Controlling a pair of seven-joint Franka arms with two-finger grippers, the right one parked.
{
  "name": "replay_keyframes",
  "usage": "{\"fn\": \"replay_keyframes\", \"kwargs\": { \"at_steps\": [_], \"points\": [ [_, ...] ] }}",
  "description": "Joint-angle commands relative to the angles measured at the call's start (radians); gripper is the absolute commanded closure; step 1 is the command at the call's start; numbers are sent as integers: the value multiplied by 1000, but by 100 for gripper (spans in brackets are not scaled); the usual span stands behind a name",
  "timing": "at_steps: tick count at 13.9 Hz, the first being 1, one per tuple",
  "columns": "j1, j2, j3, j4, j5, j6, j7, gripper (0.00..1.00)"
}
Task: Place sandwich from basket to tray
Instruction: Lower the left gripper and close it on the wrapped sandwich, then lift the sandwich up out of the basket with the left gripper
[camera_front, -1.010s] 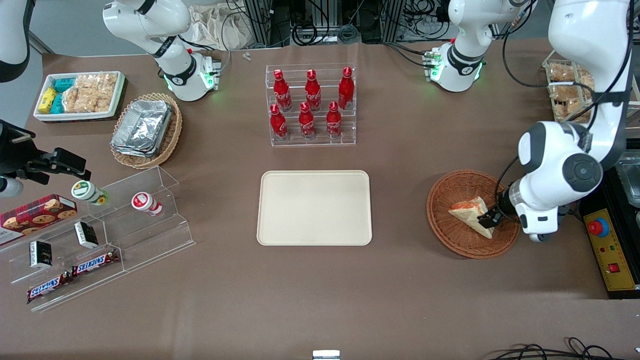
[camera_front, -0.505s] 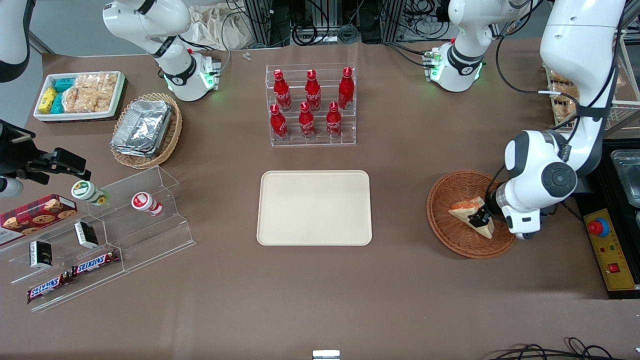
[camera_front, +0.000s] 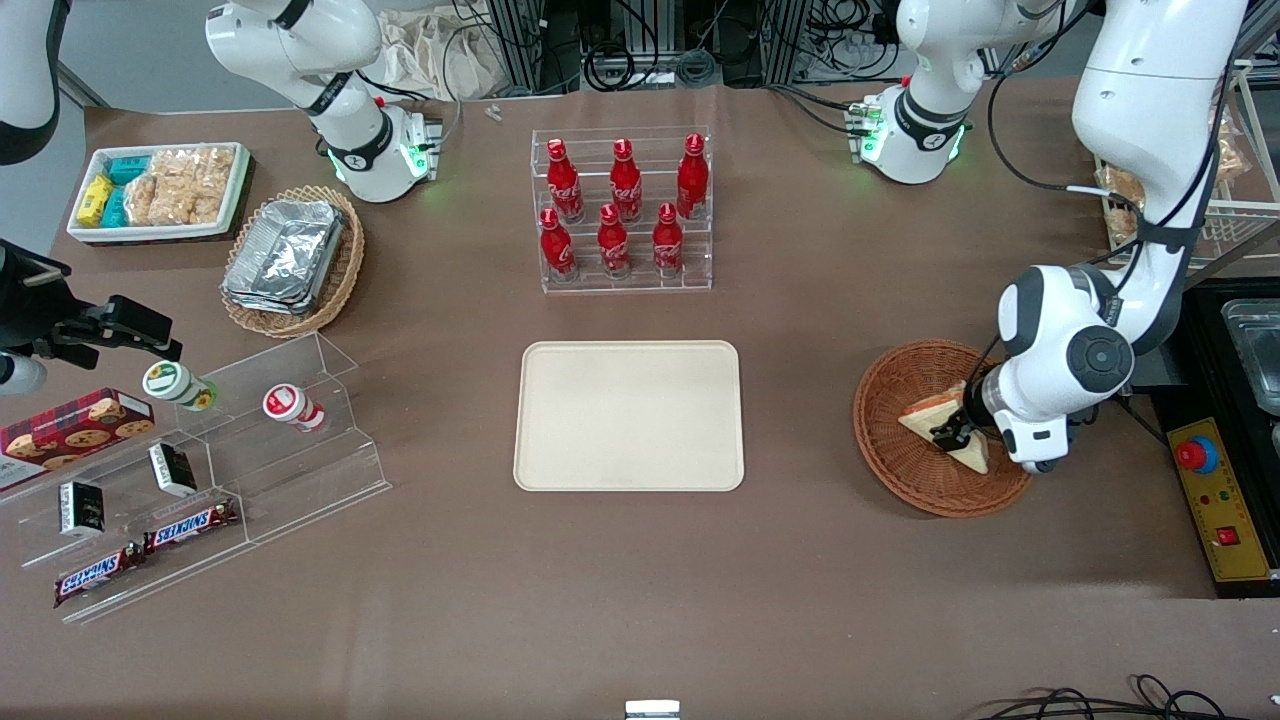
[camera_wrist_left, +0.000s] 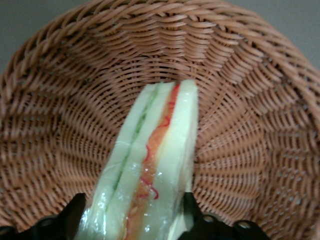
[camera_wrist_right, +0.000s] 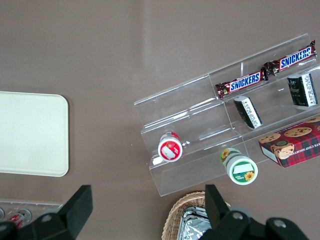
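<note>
Both jaws of the bent-down left arm's gripper (camera_front: 950, 436) pinch the sandwich (camera_front: 925, 414) inside the basket (camera_front: 890, 455).

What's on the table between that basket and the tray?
Only bare brown tablecloth lies between the basket and the tray, seen in the front view. The gripper is at the sandwich.

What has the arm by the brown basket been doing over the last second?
The gripper has come down over the sandwich; its fingers now flank the wedge. The sandwich stays in the basket, barely shifted. The tray is unchanged.
</note>
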Motion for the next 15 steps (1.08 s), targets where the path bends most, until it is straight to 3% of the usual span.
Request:
{"fn": "replay_keyframes", "kwargs": {
  "at_steps": [1, 2, 3, 7, 10, 15],
  "points": [
    [-36, 45, -2, 73, 50, 5, -131, 81],
    [-36, 50, -2, 90, 56, -1, -148, 95],
    [-36, 50, -2, 103, 56, -4, -150, 100],
    [-36, 24, -4, 178, 58, -148, -116, 100],
    [-36, 19, -8, 379, 53, -442, -23, 100],
    [-36, -28, -43, 681, 4, -859, 278, 100]
  ]
}}
